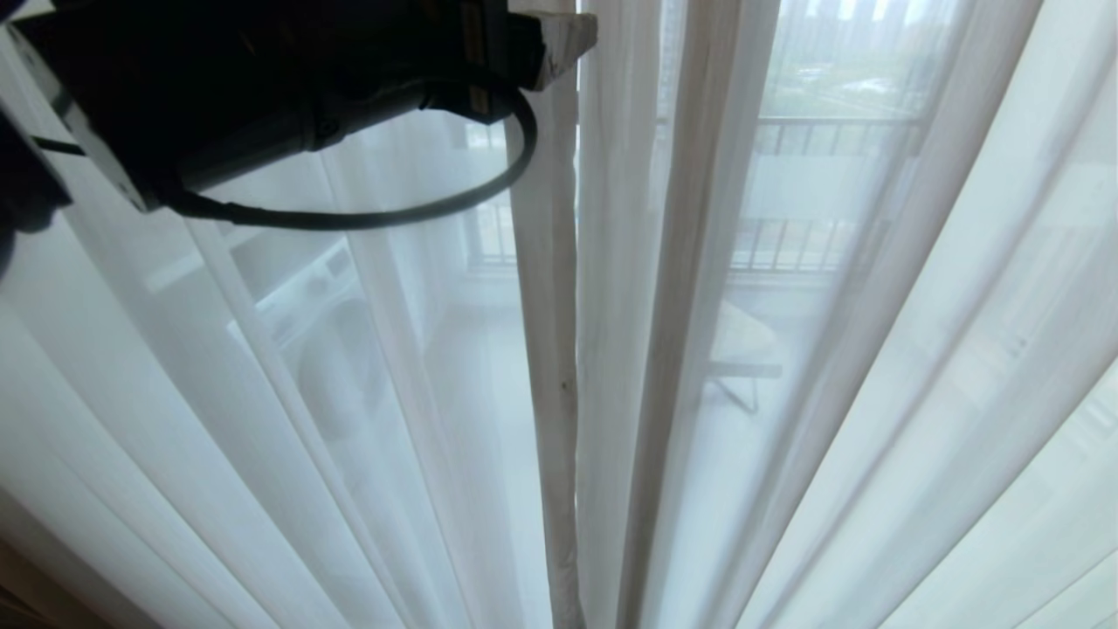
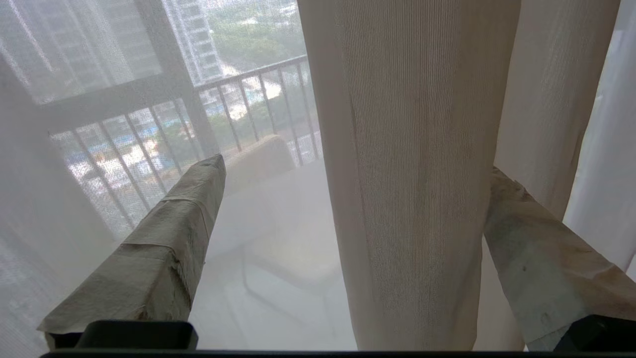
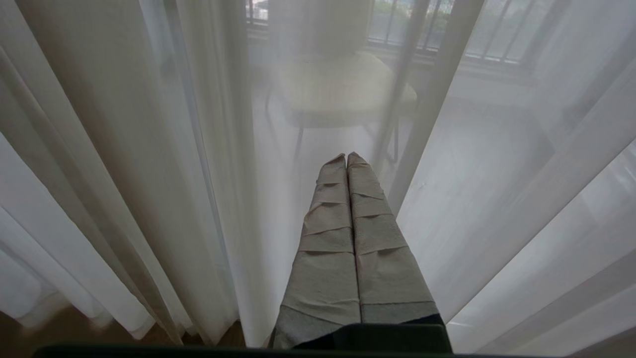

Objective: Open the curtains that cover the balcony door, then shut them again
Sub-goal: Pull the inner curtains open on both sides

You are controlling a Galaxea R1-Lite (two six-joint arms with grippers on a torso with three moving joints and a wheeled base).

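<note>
Left gripper (image 2: pixel 355 179) is up high at the curtains (image 1: pixel 830 349), jaws spread wide, and a thick fold of the sheer fabric hangs right down between the two taped fingers (image 2: pixel 169 248) — nothing pinched, the fold just stands in the gap. In the head view the arm's dark body fills the upper left corner with its cable (image 1: pixel 367 214) looping below, and one pale fingertip pokes out beside the hemmed edge where the two panels meet. Right gripper (image 3: pixel 347 161) sits low, jaws pressed flat together, empty, tips close to the sheer cloth. The curtains hang across the whole view, drawn together, only a thin slit between the panels at centre. Through the fabric: a balcony railing (image 1: pixel 786 245), a pale chair (image 3: pixel 343 89), and on the left what looks like a washing machine (image 1: pixel 323 349), though the veil blurs it. The door itself can't be made out behind the cloth.
</note>
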